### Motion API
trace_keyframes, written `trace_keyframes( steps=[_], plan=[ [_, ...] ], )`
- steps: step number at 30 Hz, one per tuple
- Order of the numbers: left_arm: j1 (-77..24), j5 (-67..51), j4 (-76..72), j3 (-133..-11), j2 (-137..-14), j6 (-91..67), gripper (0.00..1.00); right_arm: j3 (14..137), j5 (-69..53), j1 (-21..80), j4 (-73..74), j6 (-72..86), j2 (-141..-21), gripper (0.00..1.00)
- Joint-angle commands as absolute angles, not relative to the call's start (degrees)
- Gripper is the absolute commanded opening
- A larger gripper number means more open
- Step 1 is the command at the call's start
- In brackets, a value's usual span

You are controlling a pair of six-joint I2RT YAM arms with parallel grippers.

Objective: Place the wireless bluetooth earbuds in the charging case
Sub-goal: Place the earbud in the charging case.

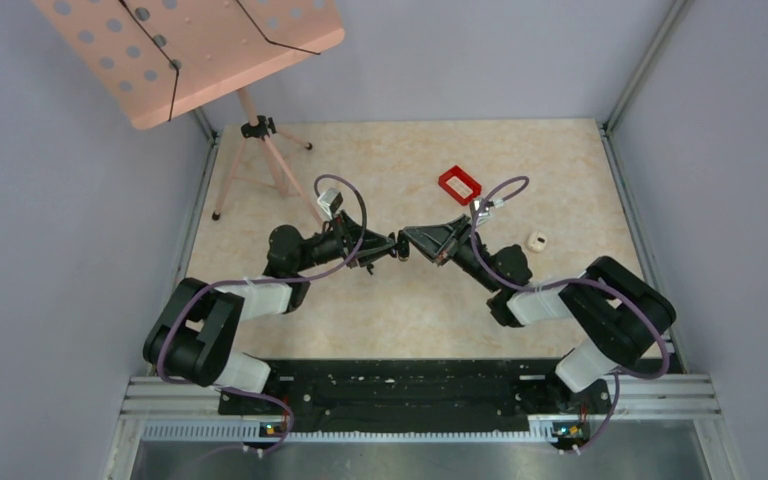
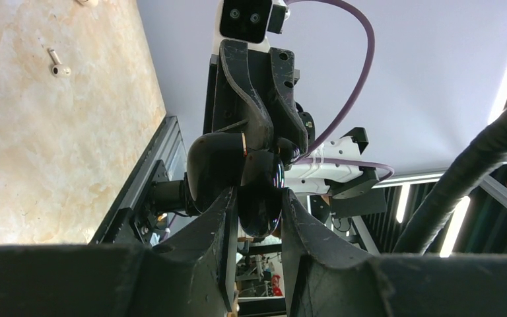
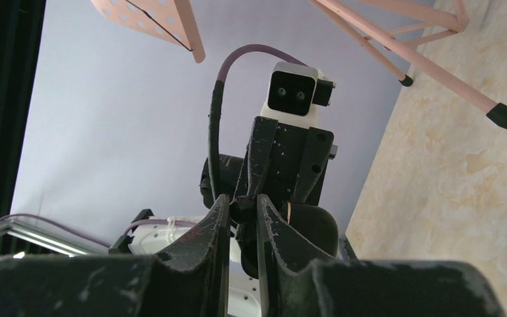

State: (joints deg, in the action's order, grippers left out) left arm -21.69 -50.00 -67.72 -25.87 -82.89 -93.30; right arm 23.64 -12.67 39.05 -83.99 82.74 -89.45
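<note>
My left gripper (image 1: 396, 247) is shut on the glossy black charging case (image 2: 261, 201), held in the air over the middle of the table. Its lid (image 2: 212, 166) stands open to one side. The case also shows in the right wrist view (image 3: 311, 228). My right gripper (image 1: 414, 243) faces it tip to tip and is shut on the small dark earbud (image 3: 242, 209), right at the case's opening. The pale cream earbud (image 1: 537, 241) lies on the table to the right and also shows in the left wrist view (image 2: 56, 63).
A red rectangular tray (image 1: 458, 184) lies on the table behind the grippers. A pink music stand (image 1: 190, 50) on tripod legs (image 1: 265, 155) stands at the back left. Grey walls enclose the table on three sides.
</note>
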Motion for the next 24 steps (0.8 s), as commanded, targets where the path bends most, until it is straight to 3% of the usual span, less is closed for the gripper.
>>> trace_keyframes(
  steps=[1, 24],
  plan=[
    [-21.85, -49.8, -74.43, -25.19, -82.88, -94.68, 0.0, 22.76, -11.45, 38.07, -88.97, 83.23, -90.36, 0.07],
    [-21.85, -49.31, -78.13, -24.52, -83.46, -96.43, 0.0, 20.21, -8.28, 38.06, -84.19, 83.0, -87.5, 0.2]
  ],
)
